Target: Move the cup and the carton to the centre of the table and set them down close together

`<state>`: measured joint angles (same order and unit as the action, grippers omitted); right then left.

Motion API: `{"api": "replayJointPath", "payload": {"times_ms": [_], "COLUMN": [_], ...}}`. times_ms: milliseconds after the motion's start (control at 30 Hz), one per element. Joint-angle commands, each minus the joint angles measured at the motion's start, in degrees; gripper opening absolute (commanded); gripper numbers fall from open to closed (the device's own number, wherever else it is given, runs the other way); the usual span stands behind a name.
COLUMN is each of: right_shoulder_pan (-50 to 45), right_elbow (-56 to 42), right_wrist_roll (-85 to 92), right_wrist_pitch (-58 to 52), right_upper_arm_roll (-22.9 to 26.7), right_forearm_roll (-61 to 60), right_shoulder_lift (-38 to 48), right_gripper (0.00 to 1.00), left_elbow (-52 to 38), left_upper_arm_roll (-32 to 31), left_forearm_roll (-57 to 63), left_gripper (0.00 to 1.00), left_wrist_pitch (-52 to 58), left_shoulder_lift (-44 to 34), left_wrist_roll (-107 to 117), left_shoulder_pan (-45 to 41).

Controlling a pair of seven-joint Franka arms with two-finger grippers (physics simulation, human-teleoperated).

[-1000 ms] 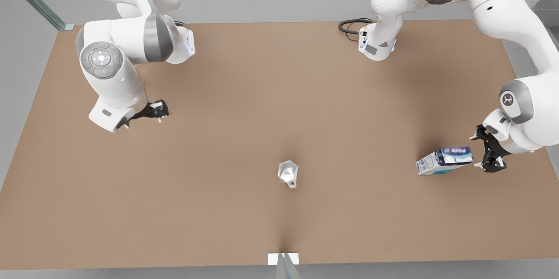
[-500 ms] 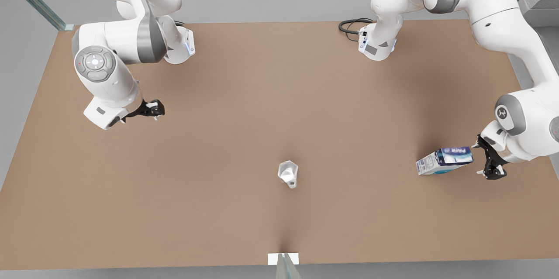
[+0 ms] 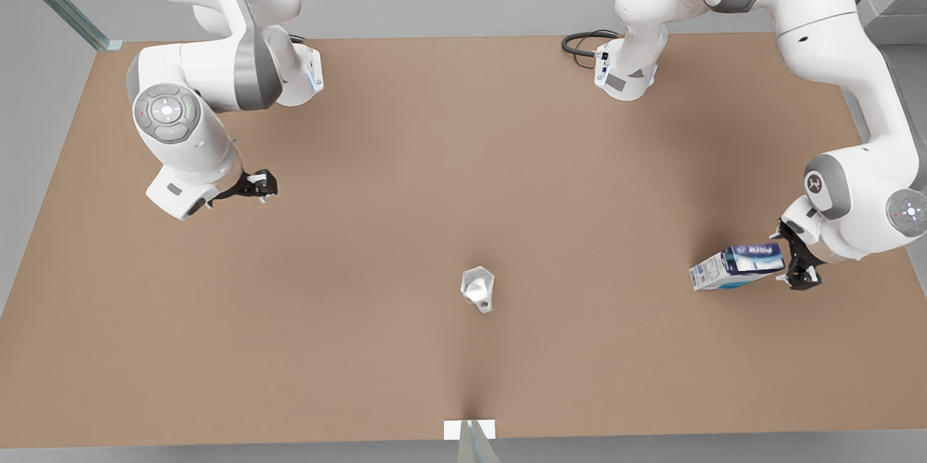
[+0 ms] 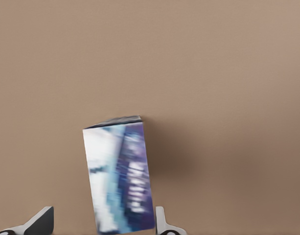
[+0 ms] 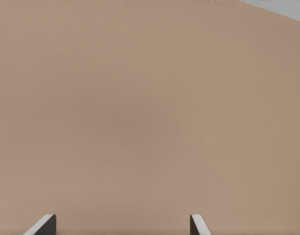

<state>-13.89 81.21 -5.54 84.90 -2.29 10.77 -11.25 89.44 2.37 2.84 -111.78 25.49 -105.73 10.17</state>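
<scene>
Table (image 3: 405,180): tan-brown top, plain and unmarked, carrying both arm bases along its far edge.

Left arm: reaching in at the front view's right, wrist low beside the carton.

Right arm: waiting at the front view's left, wrist bent down over bare table.

Carton (image 3: 737,267): white and dark blue with teal, lying tilted on the table well toward the front view's right edge, far from the centre. White lettering runs along the blue face, but it's too blurred to read. In the left wrist view the carton (image 4: 119,176) sits between the two fingertips.

Left gripper (image 3: 795,260): right at the carton's end, jaws spread wide with the box's end between them; whether a finger touches it, can't tell.

Right gripper (image 3: 259,186): hanging over the table, well apart from both objects, jaws spread, nothing between them.

Cup (image 3: 477,288): pale grey-white, faceted, sitting alone near the table's middle, toward the near edge, well apart from the carton.
</scene>
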Motion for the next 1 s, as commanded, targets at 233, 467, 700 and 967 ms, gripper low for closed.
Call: {"api": "replayJointPath", "payload": {"times_ms": [233, 467, 700, 967], "right_shoulder_pan": [-0.2, -0.2, -0.2, -0.1], "right_elbow": [0.1, 0.0, 0.0, 0.0], "right_wrist_roll": [0.0, 0.0, 0.0, 0.0], "right_wrist_pitch": [-0.2, -0.2, -0.1, 0.0], "right_upper_arm_roll": [0.0, 0.0, 0.0, 0.0], "right_forearm_roll": [0.0, 0.2, 0.3, 0.0], "right_shoulder_lift": [0.0, 0.0, 0.0, -0.6], "right_gripper": [1.00, 1.00, 1.00, 1.00], "left_elbow": [5.6, 7.2, 7.2, 3.8], "left_upper_arm_roll": [0.0, 0.1, 0.1, -0.1], "left_forearm_roll": [0.1, 0.1, 0.1, 0.1], "left_gripper": [1.00, 0.88, 0.53, 0.46], "left_wrist_pitch": [-3.1, -8.2, -8.0, 5.6], "left_shoulder_lift": [-0.6, 1.0, 0.7, -9.3], "left_wrist_roll": [0.0, 0.0, 0.0, 6.3], "left_shoulder_pan": [-0.3, -0.8, -1.2, -6.5]}}
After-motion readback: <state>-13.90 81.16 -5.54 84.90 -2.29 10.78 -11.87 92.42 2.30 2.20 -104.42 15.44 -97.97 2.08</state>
